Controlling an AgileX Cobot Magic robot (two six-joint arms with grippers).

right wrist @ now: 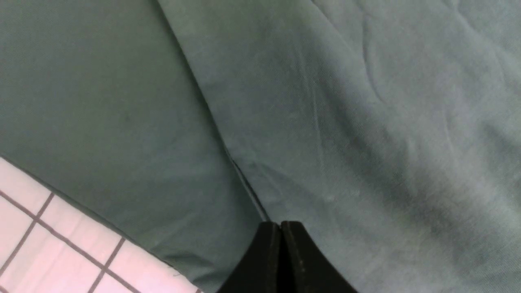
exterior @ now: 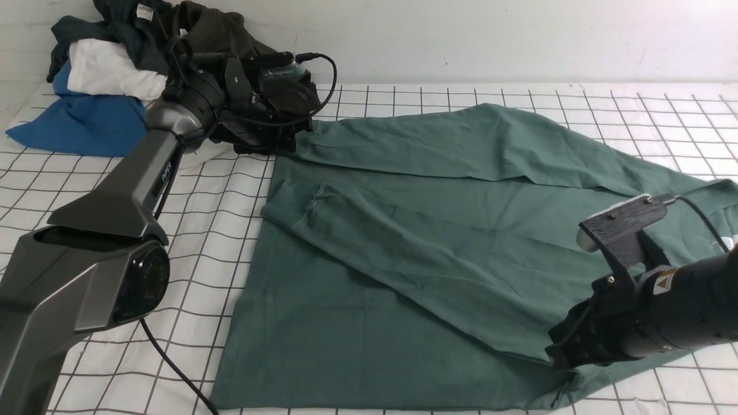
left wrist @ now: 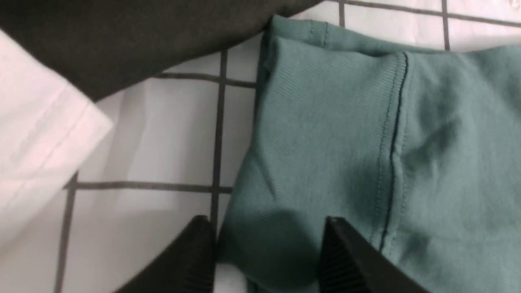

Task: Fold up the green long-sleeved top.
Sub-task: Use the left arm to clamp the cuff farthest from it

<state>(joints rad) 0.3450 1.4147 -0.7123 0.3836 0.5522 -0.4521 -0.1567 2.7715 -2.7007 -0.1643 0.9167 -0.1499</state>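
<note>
You have open gridded cloth between the left arm and the left edge of the green long-sleeved top; note that a black cable crosses its near part. The far left corner is blocked by a pile of clothes. Its dark garment lies just beside the cuff where the left gripper stands, jaws apart. At far right, a bare strip runs between the top and the wall. At near right, the right gripper, jaws together above the top's fold, and the right arm occupy the edge.
</note>
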